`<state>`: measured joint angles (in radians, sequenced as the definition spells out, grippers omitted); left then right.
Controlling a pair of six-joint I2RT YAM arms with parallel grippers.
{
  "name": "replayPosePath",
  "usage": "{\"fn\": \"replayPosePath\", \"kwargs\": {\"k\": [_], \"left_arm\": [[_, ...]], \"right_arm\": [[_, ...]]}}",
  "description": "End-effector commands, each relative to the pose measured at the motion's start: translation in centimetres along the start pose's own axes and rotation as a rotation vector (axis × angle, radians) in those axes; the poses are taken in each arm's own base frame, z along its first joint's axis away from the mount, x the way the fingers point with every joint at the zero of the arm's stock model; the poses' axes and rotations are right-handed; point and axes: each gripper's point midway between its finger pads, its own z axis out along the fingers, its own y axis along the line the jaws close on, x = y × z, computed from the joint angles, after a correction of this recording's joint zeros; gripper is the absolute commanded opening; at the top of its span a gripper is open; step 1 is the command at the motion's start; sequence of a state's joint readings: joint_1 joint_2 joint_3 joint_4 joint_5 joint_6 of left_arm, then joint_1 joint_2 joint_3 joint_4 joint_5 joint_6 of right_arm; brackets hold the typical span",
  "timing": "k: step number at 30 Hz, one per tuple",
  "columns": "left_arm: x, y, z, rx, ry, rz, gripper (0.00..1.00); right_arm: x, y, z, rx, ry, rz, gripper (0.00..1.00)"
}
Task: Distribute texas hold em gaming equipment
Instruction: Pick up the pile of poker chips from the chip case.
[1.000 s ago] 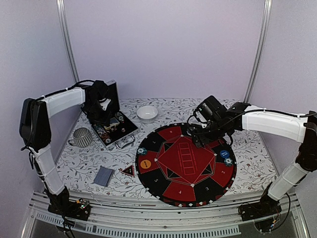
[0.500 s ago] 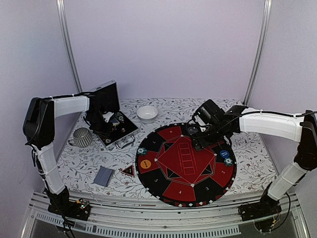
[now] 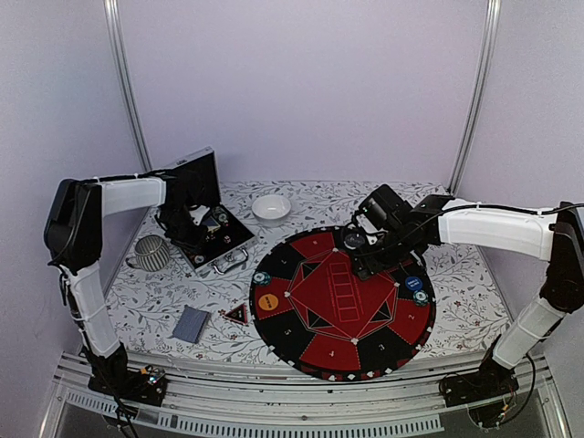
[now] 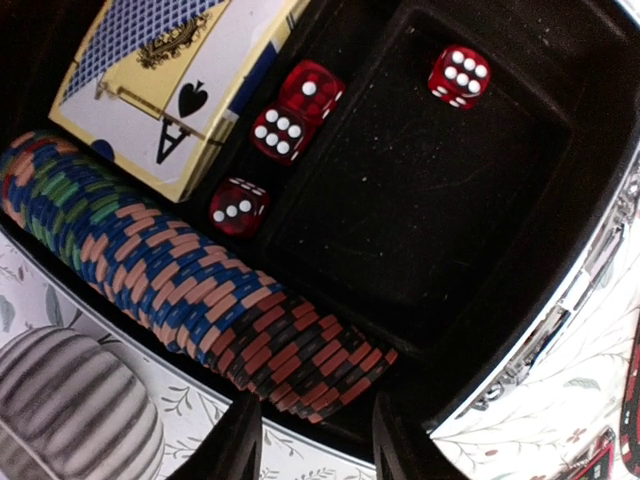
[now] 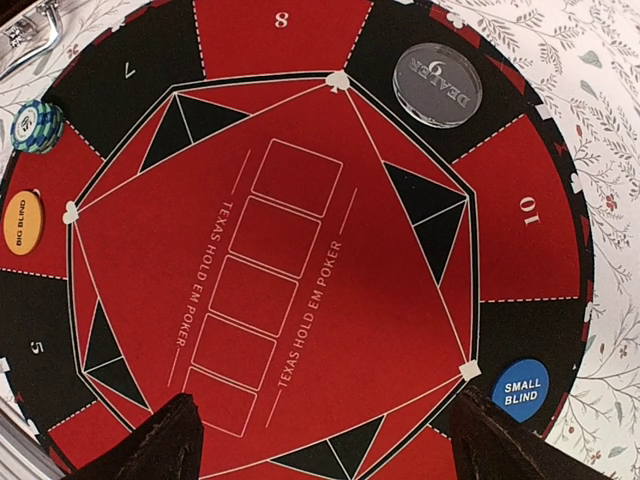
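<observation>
A row of striped-edge poker chips (image 4: 170,280) lies in the open silver case (image 3: 222,245). My left gripper (image 4: 312,440) is open and empty, just over the red-and-black end of that row; in the top view it (image 3: 189,224) sits low in the case. My right gripper (image 5: 330,445) is open wide and empty above the red felt mat (image 3: 342,301). On the mat lie the orange button (image 5: 23,222), the blue button (image 5: 520,390), a clear dealer disc (image 5: 437,85) and a small chip stack (image 5: 37,125). A grey-blue deck of cards (image 3: 191,323) lies on the table.
The case also holds a card box with an ace of spades (image 4: 170,90) and several red dice (image 4: 282,135). A striped cup (image 3: 151,252) stands left of the case, a white bowl (image 3: 271,207) behind the mat, and a small triangle piece (image 3: 238,314) by the deck.
My left arm has dropped and drawn in over the case, its gripper now low among the contents. My right gripper has stayed nearly in place over the mat.
</observation>
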<state>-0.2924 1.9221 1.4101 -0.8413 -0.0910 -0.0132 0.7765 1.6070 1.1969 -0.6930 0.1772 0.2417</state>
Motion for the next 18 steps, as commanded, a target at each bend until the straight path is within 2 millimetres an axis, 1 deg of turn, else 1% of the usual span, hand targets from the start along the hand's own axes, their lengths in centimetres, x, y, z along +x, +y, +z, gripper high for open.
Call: {"fn": "replayPosePath", "kwargs": {"k": [1, 3, 8, 11, 15, 17, 18], "left_arm": [[0.3, -0.4, 1.4, 0.01, 0.024, 0.016, 0.4], [0.7, -0.6, 1.6, 0.022, 0.035, 0.011, 0.39], [1.4, -1.6, 1.2, 0.06, 0.036, 0.014, 0.39], [1.3, -2.4, 0.9, 0.078, 0.028, 0.037, 0.38], [1.0, -4.2, 0.2, 0.096, 0.003, 0.091, 0.38], [1.0, -4.4, 0.1, 0.097, -0.001, 0.095, 0.36], [1.0, -4.4, 0.0, 0.096, 0.0, 0.095, 0.34]], "right_arm": [[-0.2, 0.2, 0.3, -0.014, 0.002, -0.005, 0.87], [-0.2, 0.2, 0.2, -0.015, 0.001, -0.005, 0.87], [0.0, 0.1, 0.2, -0.013, 0.003, -0.005, 0.87], [0.0, 0.1, 0.3, -0.014, 0.004, -0.006, 0.87], [0.0, 0.2, 0.4, -0.018, 0.008, -0.005, 0.87], [0.0, 0.2, 0.4, -0.018, 0.008, -0.006, 0.87], [0.0, 0.2, 0.4, -0.018, 0.01, -0.008, 0.87]]}}
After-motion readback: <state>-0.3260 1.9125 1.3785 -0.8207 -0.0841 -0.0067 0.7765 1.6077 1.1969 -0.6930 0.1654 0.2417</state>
